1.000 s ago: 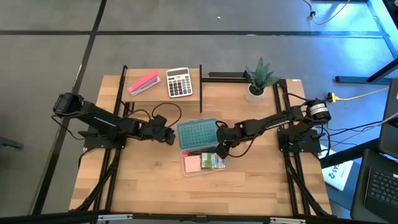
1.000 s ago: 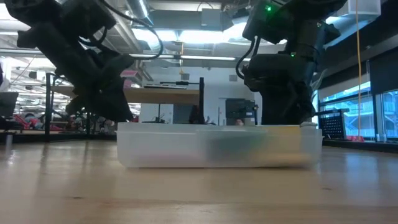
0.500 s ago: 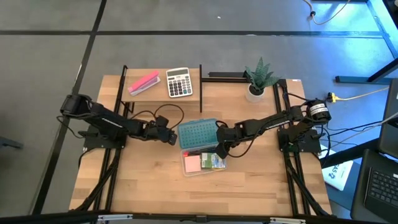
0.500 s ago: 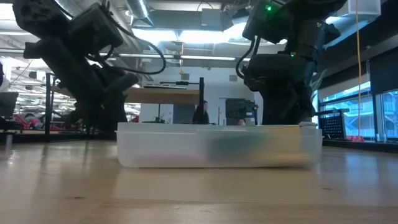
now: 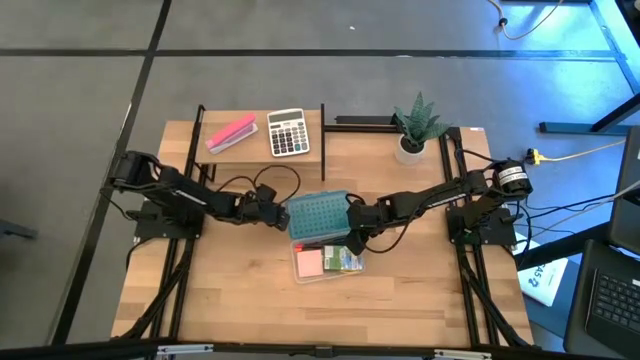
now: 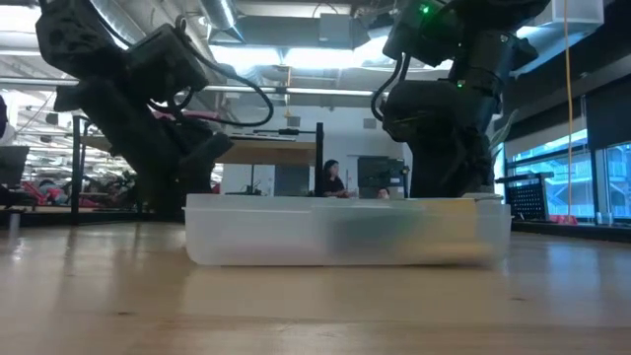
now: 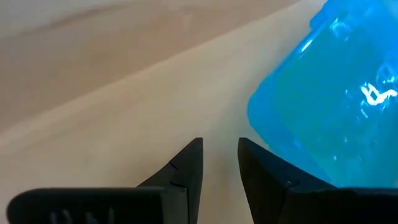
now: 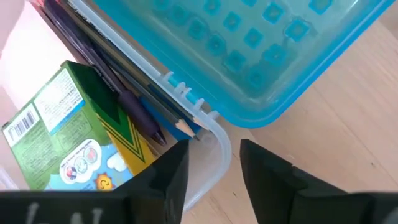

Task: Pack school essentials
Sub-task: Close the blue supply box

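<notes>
A clear plastic box (image 5: 327, 262) stands mid-table with its blue lid (image 5: 318, 214) open, lying flat toward the far side. Inside are the yellow-green crayon box (image 8: 68, 137), a pencil (image 8: 181, 126), a dark pen (image 8: 124, 93) and a pink pad (image 5: 309, 263). I cannot make out scissors or an eraser. My left gripper (image 7: 219, 158) is low at the lid's left edge (image 7: 273, 124), fingers narrowly open. My right gripper (image 8: 214, 163) is open at the box's far right corner (image 8: 219, 144), one finger on either side of the clear rim. My left gripper comes slanting down from the table's left, and one finger (image 7: 267, 174) lies beside the blue lid's edge; whether it touches cannot be told. My right gripper's fingers straddle the box's corner rim from the right; whether they touch it cannot be told.
A raised shelf at the far left holds a pink oblong block (image 5: 231, 132) and a grey calculator (image 5: 288, 132). A potted plant (image 5: 415, 128) stands at the far right. Bare wood lies nearer than the box. A person (image 6: 331, 177) shows far behind in the room.
My left arm has reached farther toward the table's right, bringing its gripper closer to the blue lid's left edge. The right arm, the box and the lid have stayed where they were.
</notes>
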You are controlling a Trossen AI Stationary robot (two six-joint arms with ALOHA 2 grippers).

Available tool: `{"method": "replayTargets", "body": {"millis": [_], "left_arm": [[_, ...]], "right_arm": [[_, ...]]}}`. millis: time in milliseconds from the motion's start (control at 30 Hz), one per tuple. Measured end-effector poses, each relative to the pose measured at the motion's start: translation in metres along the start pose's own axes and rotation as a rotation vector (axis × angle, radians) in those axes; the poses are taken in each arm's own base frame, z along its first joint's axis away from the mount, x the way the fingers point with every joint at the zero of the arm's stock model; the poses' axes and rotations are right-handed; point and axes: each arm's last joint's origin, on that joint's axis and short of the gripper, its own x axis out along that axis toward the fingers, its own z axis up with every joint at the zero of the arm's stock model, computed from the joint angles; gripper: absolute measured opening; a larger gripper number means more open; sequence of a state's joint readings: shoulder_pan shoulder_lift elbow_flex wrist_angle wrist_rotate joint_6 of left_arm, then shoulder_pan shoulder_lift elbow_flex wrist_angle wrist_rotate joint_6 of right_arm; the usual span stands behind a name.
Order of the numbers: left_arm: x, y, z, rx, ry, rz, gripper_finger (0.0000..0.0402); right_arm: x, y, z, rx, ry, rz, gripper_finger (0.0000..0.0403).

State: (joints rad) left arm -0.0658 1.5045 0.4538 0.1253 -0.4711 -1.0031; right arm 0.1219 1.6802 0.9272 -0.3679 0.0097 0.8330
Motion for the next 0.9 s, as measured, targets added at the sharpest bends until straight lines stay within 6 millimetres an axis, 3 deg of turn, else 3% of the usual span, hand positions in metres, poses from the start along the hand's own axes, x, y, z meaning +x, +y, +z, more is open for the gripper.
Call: {"method": "replayTargets", "body": {"millis": [500, 900], "left_arm": [[0.001, -0.012, 0.012, 0.061, -0.072, -0.137, 0.0094], [-0.001, -0.018, 0.013, 0.248, -0.063, -0.235, 0.0094]], "right_arm": [[0.0, -0.001, -0.001, -0.002, 0.01, -0.003, 0.0137], [0.0, -0.001, -0.001, -0.004, 0.009, -0.003, 0.0137]]}}
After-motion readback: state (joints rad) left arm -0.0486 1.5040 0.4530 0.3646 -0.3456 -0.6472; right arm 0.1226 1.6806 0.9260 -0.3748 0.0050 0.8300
